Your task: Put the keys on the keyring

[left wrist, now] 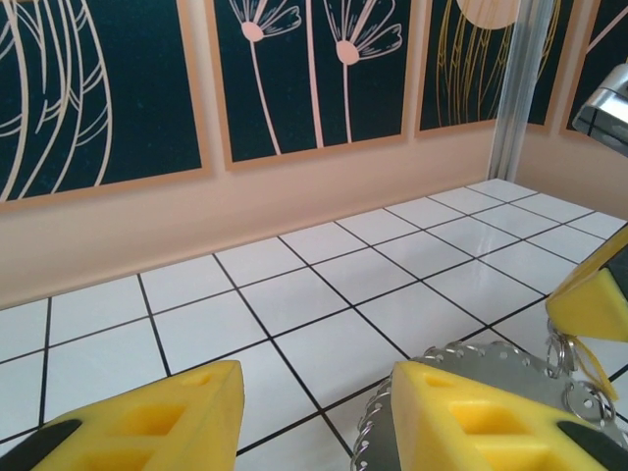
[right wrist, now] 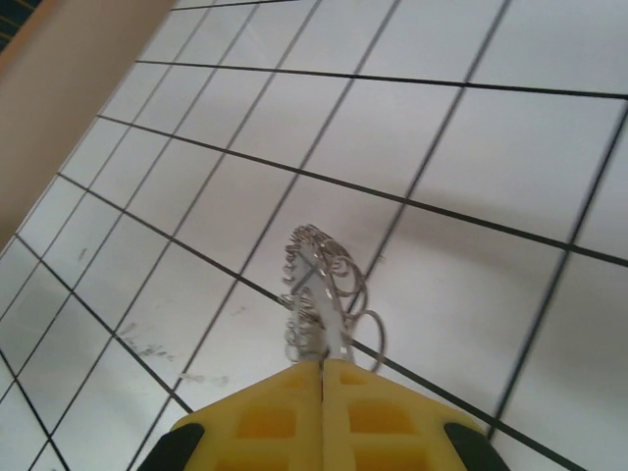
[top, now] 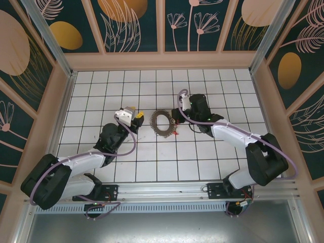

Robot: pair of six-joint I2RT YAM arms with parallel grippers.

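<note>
Dark floral panels wall in the white tiled table [top: 152, 167] I'm working over. On the left, my left arm lies low and folded, its elbow near the base and its forearm angled up toward the middle. The left pincer [top: 133, 115] stands about half open with nothing between its pads. It sits just beside the left rim of the keyring [top: 163, 123] and points past it, toward the back right. In the left wrist view the hoop's toothed edge peeks out behind the right-hand finger.

The keyring sits mid-table between the two pincers. I judge it light, thin and stiff. The bare metal looks slippery, and the fringe of small loops could snag. Being so flat, it wants a pinch across the rim rather than the face. That is how the right pincer [top: 176, 123] has it, with the jaws closed tight on the right rim. In the right wrist view the hoop juts out edge-on from the pads. A tiny red speck just below that grip is probably one of the keys [top: 174, 133], though it is too small to be sure.

My right arm reaches in from its base, elbow out to the right and wrist bent back toward the ring.
</note>
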